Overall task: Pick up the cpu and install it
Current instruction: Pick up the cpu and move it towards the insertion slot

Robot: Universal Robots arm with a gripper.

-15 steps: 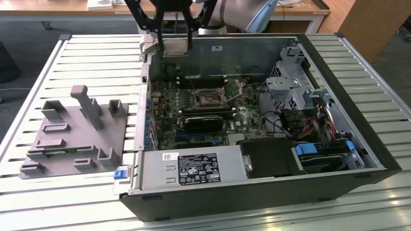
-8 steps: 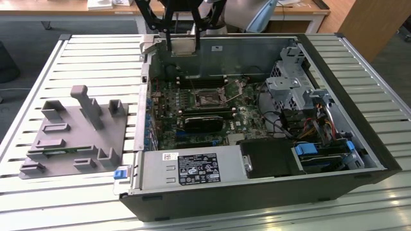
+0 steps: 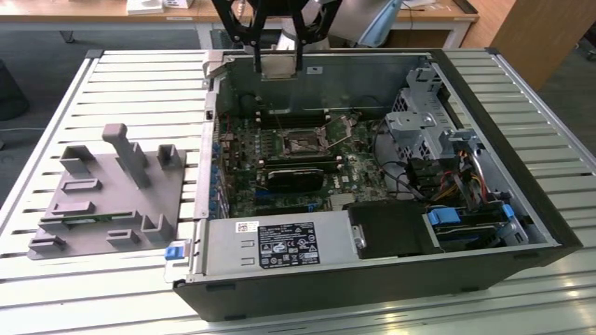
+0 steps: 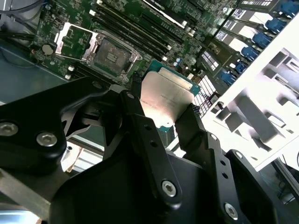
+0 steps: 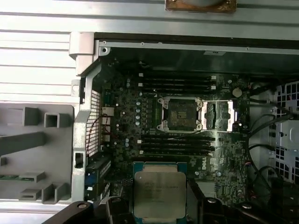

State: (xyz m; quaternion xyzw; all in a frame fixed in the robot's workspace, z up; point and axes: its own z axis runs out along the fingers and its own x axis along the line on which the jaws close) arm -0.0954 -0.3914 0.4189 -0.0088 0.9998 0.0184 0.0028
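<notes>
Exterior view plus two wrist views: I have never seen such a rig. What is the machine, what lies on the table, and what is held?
It is one robot arm ending in a black gripper. The exterior view looks from off the arm at a slatted table bearing an open computer case and, on that view's left, a grey parts holder. Both wrist cameras ride on the arm. The gripper clamps the cpu, a silver square, over the case; the motherboard socket stands empty.

Robot lab or workshop: opened computer case point(image 3: 308, 296) under the pincer point(image 3: 279, 68), on a slatted metal bench point(image 3: 112, 91); grey parts holder point(image 3: 102, 202) beside it; wooden desks point(image 3: 75, 14) beyond.
</notes>
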